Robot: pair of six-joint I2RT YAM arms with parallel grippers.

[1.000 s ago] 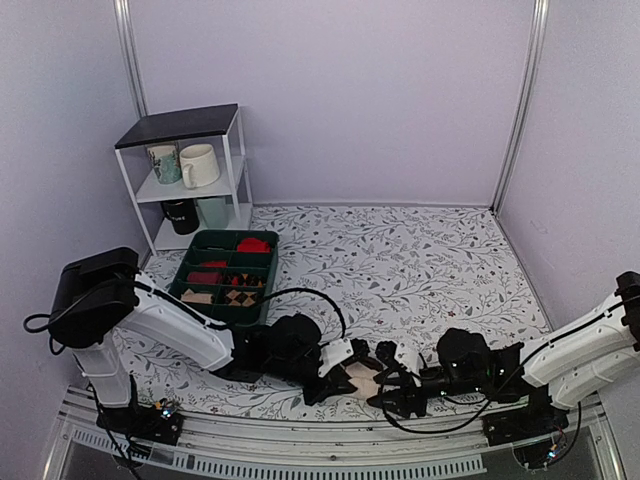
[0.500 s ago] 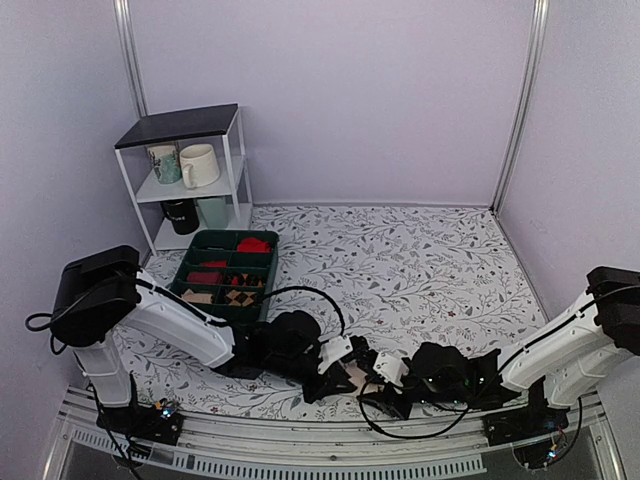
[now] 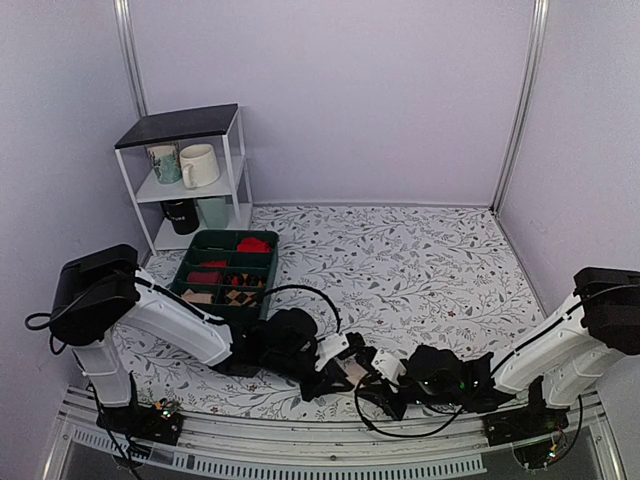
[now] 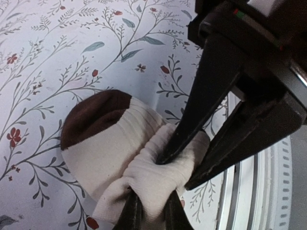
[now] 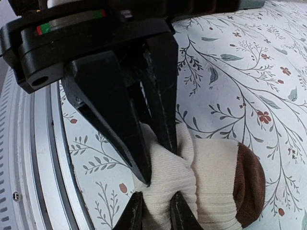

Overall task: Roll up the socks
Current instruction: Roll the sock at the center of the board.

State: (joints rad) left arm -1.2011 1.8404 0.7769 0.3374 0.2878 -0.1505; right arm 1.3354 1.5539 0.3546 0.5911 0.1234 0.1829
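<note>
Closing out the roll. Pinching the socks (image 4: 110, 153) into a tight cream bundle at the middle of the worktop (image 3: 400, 260) near edge, left end effector (image 4: 149, 212) clamped on it and right end effector (image 5: 154, 211) gripping it from the opposite side. Next probably calls for tucking loose fabric over with one grip held firm.

White shelf (image 3: 185, 125) with mugs (image 3: 198, 165), green divided tray (image 3: 225, 234) alongside, floral-patterned table (image 3: 420, 250)

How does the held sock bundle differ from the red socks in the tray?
The bundle is cream with a brown end, the red socks all red. The bundle lies on the table, pinched by left hand and right hand; the red socks sit untouched in the green tray. Both look bunched.
</note>
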